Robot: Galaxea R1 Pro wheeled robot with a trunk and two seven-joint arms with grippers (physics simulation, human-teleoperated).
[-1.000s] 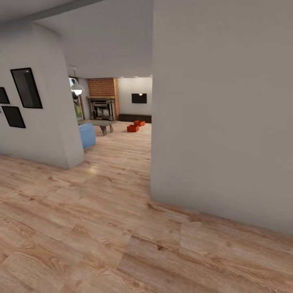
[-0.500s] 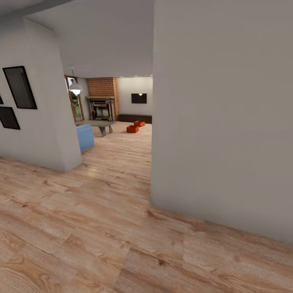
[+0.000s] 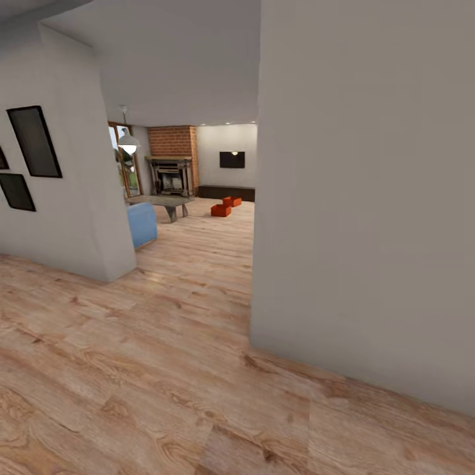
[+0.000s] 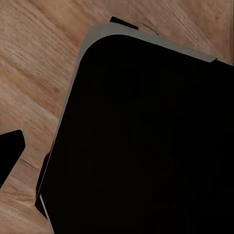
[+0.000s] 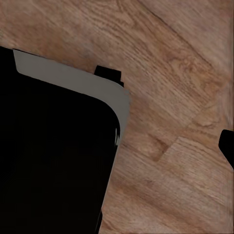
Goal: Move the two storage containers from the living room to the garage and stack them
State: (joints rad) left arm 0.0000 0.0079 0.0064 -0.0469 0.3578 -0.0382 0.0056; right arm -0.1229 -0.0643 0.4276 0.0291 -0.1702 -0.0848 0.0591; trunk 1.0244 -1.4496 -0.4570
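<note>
My head cam faces fwd down hallway, wood plank floor (image 3: 165,369) below, both wrist cams aimed down, close over same planks

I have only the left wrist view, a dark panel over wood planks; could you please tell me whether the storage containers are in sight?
Observer: Yes. In the head view the nearer container and the farther container sit on the wood floor far ahead.
Operator: Thank you. What stands near them?
Observer: A brick fireplace stands to their left, and a black TV hangs on the wall behind them.
Operator: Is anything close beside our path?
Observer: A pale wall rises close on the right, and a blue seat sits further along on the left.
</note>
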